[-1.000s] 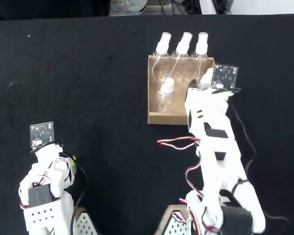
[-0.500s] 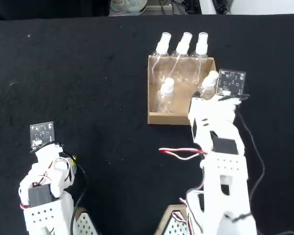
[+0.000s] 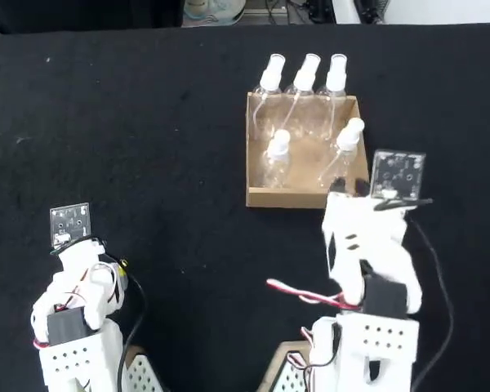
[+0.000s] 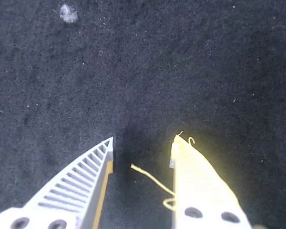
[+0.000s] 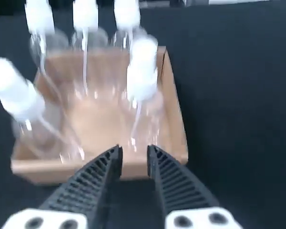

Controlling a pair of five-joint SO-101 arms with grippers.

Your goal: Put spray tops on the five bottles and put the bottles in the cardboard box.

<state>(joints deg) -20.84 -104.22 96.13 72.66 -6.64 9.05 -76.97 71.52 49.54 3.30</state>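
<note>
In cardboard box [image 3: 286,198]: five capped bottles [image 3: 276,159]. Right hand [image 5: 134,150] slightly apart, empty; left hand [image 4: 143,140] apart.

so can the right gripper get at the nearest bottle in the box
Probably yes: the right gripper is nearly closed just outside the cardboard box, and the nearest bottle stands clear above its low wall.

Even overhead light; spray tops [image 3: 308,69] glare white; faint shadow by left gripper [image 4: 142,142].
</note>
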